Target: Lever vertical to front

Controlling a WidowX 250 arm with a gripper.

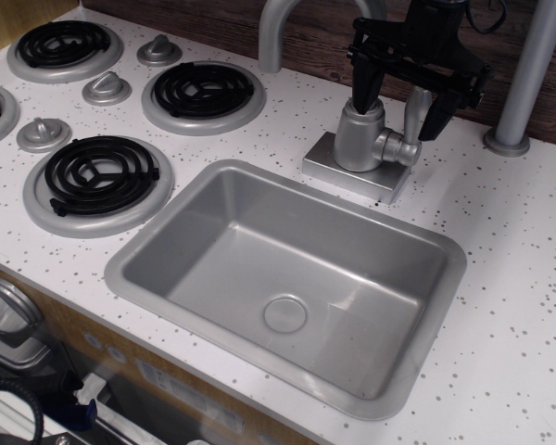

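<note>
So the black claw (401, 102) is hanging right over the tap base (361, 137) at the back of the sink (213, 199). Its 2 fingers are spread open, one down on the left against the top of the base, the other on the right. The lever (417, 109) stands upright between them, rising from the stubby pivot (400, 149) on the base's right side. Can't tell if either finger is actually touching it, but nothing's gripped. Speckled white worktop (500, 241) all around, 3 full black coil burners (97, 173) off to the left.
</note>
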